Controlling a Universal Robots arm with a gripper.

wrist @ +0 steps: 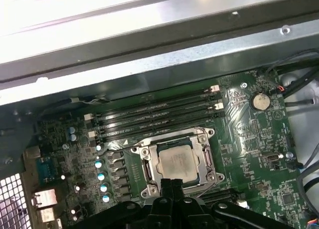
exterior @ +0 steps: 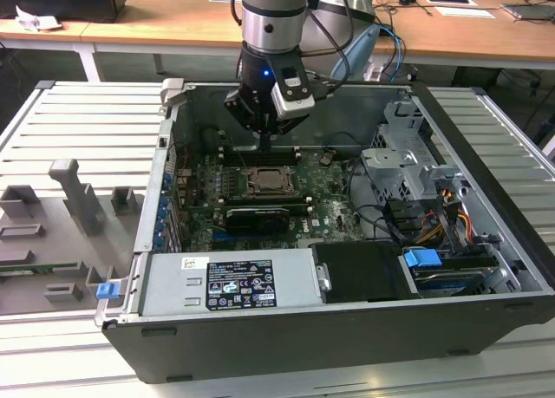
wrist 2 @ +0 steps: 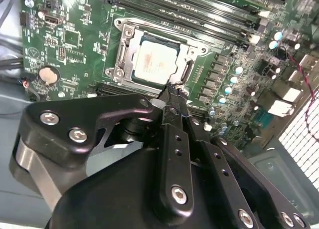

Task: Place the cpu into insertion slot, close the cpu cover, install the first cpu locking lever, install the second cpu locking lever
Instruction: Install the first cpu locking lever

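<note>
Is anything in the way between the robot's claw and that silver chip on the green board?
Nothing visible is. In the second wrist view the gripper, shut, hangs at the edge of the cpu cover. The cpu already lies in the insertion slot, framed by that cover.

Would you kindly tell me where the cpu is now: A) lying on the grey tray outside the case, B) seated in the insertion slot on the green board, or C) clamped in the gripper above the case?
B: in both wrist views the cpu lies flat inside the insertion slot.
</note>
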